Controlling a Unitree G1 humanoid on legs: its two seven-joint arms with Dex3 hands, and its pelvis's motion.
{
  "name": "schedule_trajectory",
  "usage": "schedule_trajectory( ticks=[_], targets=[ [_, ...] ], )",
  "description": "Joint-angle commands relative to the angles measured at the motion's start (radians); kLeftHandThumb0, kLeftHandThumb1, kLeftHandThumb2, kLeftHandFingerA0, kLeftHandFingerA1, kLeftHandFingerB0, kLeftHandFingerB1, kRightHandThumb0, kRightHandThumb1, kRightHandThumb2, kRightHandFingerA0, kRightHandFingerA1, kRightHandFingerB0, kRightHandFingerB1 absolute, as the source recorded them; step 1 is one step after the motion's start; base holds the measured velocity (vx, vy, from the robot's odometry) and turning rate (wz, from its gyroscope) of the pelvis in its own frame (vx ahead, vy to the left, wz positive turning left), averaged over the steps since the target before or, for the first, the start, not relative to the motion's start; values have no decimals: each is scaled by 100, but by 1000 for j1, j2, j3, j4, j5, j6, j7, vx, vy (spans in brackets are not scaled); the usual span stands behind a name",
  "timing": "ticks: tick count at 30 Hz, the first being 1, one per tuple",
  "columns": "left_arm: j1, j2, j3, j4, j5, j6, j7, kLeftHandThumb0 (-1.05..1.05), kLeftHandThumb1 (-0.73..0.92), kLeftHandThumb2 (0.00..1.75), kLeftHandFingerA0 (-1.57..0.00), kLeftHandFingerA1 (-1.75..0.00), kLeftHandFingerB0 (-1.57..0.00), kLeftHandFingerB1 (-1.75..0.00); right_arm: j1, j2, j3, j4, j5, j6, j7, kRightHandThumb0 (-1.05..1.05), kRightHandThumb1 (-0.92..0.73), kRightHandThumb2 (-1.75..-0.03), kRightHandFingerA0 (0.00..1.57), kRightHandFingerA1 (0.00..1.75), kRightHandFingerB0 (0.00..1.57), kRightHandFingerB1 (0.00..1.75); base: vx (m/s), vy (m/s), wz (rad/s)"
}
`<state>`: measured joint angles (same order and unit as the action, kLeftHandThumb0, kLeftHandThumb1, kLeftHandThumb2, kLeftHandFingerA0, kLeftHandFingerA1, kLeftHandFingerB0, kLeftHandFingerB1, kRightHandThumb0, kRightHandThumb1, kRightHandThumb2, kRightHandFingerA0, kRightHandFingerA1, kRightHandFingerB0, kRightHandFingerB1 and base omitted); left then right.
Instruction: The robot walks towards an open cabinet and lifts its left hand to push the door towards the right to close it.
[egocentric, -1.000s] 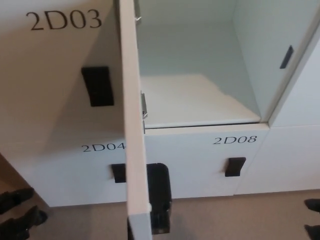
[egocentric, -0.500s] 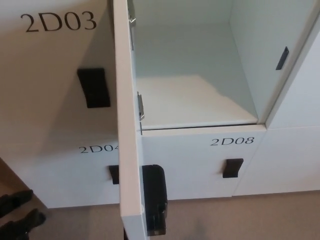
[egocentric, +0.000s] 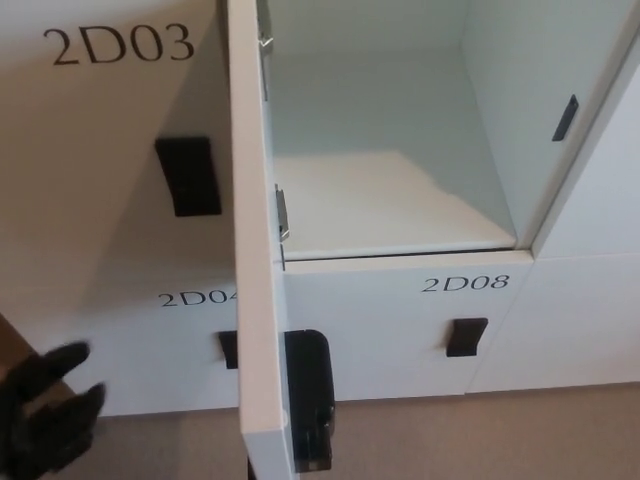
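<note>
Left robot hand (egocentric: 45, 410) is empty with fingers spread, positioned low and left of the open door (egocentric: 252, 250), clear of it, presumably ready for a rightward push.

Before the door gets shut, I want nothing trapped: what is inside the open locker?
The open locker shows a bare shelf floor and pale walls, nothing on them. Its front left corner is covered by the open door.
</note>
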<state>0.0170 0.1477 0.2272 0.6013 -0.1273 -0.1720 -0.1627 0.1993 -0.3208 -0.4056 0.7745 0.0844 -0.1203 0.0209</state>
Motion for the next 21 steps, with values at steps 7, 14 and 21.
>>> schedule_trajectory(
  ticks=[7, 14, 21],
  targets=[
    [-665, -630, -587, -31, 356, 348, 195, -43, 55, 58, -65, -40, -55, -37, 252, 27, -45, -124, 49, -165, 69, -19, -69, -60, 63, 50, 51, 43, -1, 0, 1],
    [-829, -1239, -913, 286, 307, 349, 2, 0, 92, 153, 0, -84, 0, 0, 309, 102, -32, -203, 58, -181, 54, -18, -67, -59, 59, 48, 52, 43, 18, -10, 23],
    [-570, -1076, -1588, -66, -129, 373, -113, -18, 92, 166, 0, 0, 0, 0, 302, 96, -31, -251, 46, -158, 45, -18, -67, -59, 59, 48, 52, 43, -1, 3, 1]
  ],
)
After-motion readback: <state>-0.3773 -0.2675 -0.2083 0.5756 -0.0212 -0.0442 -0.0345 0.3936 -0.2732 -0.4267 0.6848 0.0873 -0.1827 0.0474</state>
